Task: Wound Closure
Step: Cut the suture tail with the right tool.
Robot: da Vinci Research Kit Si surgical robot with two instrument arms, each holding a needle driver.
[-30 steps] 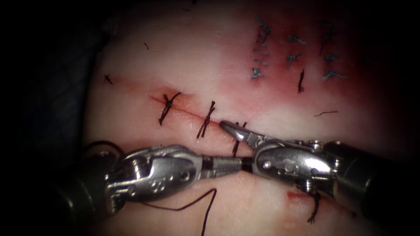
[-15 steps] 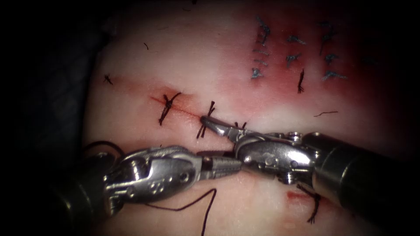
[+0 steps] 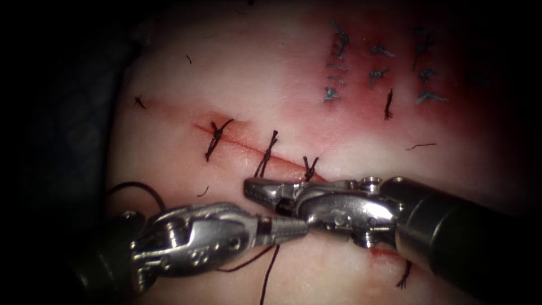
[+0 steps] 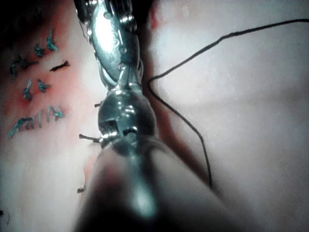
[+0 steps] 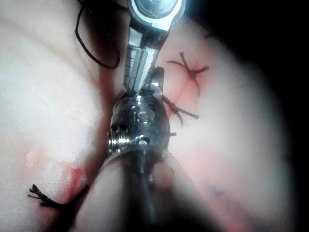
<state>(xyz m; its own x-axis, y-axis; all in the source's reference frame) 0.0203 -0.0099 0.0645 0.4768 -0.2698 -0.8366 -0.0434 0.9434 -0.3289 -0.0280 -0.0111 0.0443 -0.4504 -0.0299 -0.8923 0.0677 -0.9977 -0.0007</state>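
Observation:
The cut [image 3: 243,146] runs slantwise across the tissue [image 3: 226,79] and carries three dark stitches [image 3: 266,152]. My right tool [image 3: 265,192] comes in from the right. Its jaws look shut and lie level just below the cut, under the third stitch [image 3: 309,167]. The left tool [image 3: 285,229] comes from the lower left with its jaws shut, and its tip touches the right tool's wrist [image 3: 333,212]. Dark thread [image 3: 270,268] comes out from under the left jaws and hangs down; I cannot tell whether they hold it. This thread [image 4: 193,130] bends close beside the left tool [image 4: 123,79].
Rows of blue-grey stitches [image 3: 339,68] sit in a red-stained patch at the upper right. Short cut ends of thread [image 3: 420,147] lie scattered on the tissue. A frayed dark stitch [image 3: 403,274] and red fluid [image 3: 384,253] lie under the right shaft [image 3: 451,231].
The right tool has moved left and down, and its jaws have swung from pointing up-left onto the cut to lying level. The third stitch is now uncovered. The left tool has sunk slightly.

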